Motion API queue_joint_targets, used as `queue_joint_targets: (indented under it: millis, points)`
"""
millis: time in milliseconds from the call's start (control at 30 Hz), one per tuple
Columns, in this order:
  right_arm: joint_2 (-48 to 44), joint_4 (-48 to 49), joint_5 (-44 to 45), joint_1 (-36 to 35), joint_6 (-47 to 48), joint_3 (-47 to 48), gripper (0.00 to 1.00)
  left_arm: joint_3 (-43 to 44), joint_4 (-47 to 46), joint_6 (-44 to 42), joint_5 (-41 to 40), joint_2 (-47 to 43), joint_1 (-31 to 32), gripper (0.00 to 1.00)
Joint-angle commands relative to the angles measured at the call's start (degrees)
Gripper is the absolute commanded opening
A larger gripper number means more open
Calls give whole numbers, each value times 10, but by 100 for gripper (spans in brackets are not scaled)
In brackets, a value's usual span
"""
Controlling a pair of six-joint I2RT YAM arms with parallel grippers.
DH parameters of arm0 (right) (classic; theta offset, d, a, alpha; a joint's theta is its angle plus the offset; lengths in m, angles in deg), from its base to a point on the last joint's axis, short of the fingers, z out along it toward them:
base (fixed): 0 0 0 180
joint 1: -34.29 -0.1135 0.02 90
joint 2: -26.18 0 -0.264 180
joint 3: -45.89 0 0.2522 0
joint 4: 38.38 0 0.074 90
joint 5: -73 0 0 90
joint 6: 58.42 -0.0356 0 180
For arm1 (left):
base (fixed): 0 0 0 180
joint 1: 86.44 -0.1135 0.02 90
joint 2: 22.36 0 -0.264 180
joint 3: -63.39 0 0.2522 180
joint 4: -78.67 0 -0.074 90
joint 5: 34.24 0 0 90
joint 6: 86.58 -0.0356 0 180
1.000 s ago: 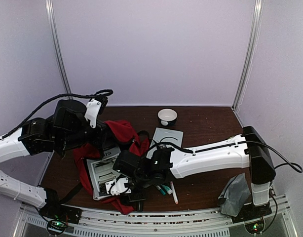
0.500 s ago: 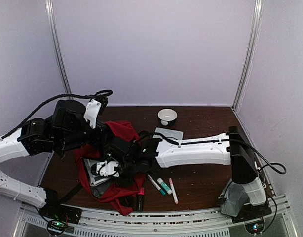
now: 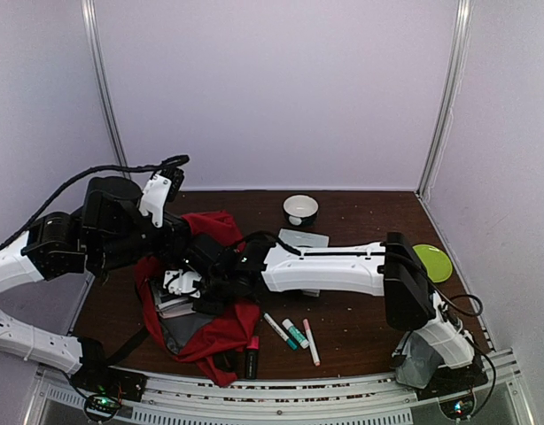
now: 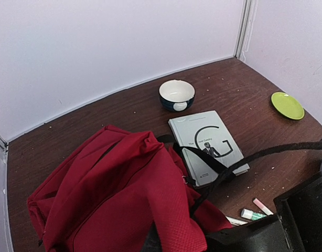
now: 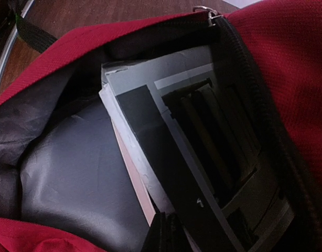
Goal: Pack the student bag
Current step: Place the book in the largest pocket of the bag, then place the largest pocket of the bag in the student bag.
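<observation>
Red cloth is the weak point. The backpack (image 3: 210, 335) lies slumped on the desk (image 3: 361, 212) with its mouth held open by the left claw (image 4: 153, 244). That claw is pressed together, apparently on a fold of the rim, though the pinch itself is hidden. If the fold slips, the mouth would likely sag over the booklet (image 5: 166, 131). The right claw (image 5: 162, 231) is deep inside the backpack, pinching the booklet's near edge. Pushed in crooked, a corner could catch the zip or the dark lining and buckle the pages. The black strap (image 4: 203, 159) lying across the grey book (image 4: 218, 135) could also drag that book along.

Counted:
- One backpack.
- One booklet inside it, with perhaps a second, pinkish one beneath.
- One grey book just right of the backpack.
- Three pens (image 3: 295, 333) and one pink-capped marker (image 3: 252, 354) near its front right.
- One bowl (image 3: 300, 209) behind it to the right.
- One green plate (image 3: 431, 262) and one grey pouch (image 3: 423, 352), both well apart to its right.
</observation>
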Motion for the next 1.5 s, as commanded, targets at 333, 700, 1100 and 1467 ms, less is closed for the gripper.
queue_joint_targets:
  millis: [333, 700, 1100, 1467]
  points:
    - [-132, 24, -80, 2, -4, -165, 2, -9, 12, 11, -31, -14, 5, 0]
    - [-409, -24, -135, 57, 27, -477, 31, -72, 85, 24, 168, -5, 5, 15]
    - [-499, -21, -245, 341, -112, -510, 53, 2, 103, 9, 242, -24, 24, 61]
    - [-429, -7, -384, 518, -253, -502, 54, 243, 77, -34, 109, 238, -57, 80]
